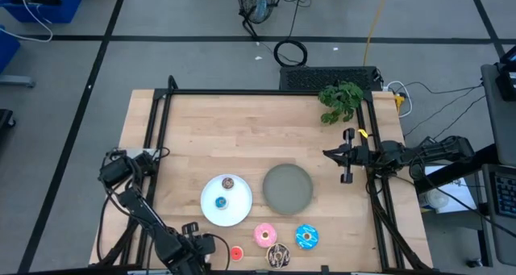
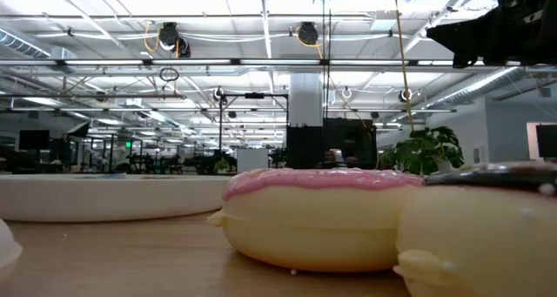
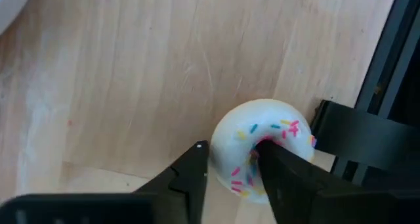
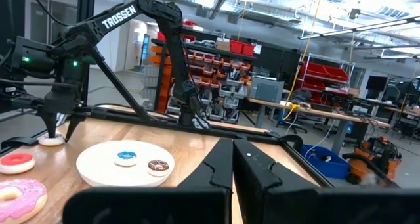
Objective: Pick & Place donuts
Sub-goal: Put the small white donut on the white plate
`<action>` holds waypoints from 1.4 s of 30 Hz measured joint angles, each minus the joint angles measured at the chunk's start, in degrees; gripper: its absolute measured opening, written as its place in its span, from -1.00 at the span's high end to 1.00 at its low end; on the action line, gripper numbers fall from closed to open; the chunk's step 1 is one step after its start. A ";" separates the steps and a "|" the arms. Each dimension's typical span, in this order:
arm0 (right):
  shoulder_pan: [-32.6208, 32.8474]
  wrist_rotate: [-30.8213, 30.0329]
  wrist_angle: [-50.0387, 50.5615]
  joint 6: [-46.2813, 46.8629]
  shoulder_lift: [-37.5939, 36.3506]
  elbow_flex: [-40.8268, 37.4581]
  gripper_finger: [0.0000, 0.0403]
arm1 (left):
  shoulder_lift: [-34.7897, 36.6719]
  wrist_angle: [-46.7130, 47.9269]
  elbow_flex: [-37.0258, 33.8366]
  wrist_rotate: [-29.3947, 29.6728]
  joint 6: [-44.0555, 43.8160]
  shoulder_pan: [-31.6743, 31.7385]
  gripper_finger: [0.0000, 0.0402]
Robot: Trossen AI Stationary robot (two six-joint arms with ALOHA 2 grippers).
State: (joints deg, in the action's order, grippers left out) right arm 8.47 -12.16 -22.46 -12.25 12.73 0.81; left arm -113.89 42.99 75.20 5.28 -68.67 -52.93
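1. Jaws of the left gripper (image 3: 233, 168) stand narrow around one side of the tiny whitish donut (image 3: 262, 152): one finger outside the ring, the other in its hole. Whether they already pinch it, I cannot tell.
2. This donut lies flat on the surface, well apart from the white plate (image 1: 211, 212), close to the dark frame rail (image 3: 387, 60); the open room is toward the plate.
3. Red donut (image 1: 236, 253) lies near.
4. Right gripper (image 1: 347, 156) waits beyond the grey plate (image 1: 288, 187), jaws closed and empty.
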 joint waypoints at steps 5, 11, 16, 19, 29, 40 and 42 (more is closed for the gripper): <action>0.00 0.00 0.00 0.00 0.00 0.01 1.00 | -0.02 0.41 0.00 -1.31 -1.50 1.24 0.71; 0.00 0.02 0.00 1.09 0.00 -0.01 1.00 | 0.13 0.37 -0.03 -0.08 1.23 1.50 0.92; 0.00 0.17 0.00 1.95 0.00 0.00 1.00 | 1.05 1.54 0.00 1.05 5.86 1.58 0.95; 0.00 0.20 0.00 3.11 0.00 -0.01 1.00 | 3.70 4.53 0.00 3.90 6.51 1.55 0.96; 0.00 0.22 0.00 4.50 0.00 0.01 1.00 | 19.22 21.59 0.13 16.01 6.04 -0.16 0.97; 0.00 0.23 1.23 5.60 0.01 -0.01 1.00 | 25.77 29.18 0.17 26.62 8.47 0.93 0.94; 0.00 0.22 1.42 5.62 0.04 -0.01 1.00 | 25.79 29.16 0.17 25.27 8.79 1.91 0.90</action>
State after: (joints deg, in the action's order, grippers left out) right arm 8.47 -11.94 -21.04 -6.63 12.78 0.81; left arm -88.09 72.14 75.37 30.55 -59.88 -51.02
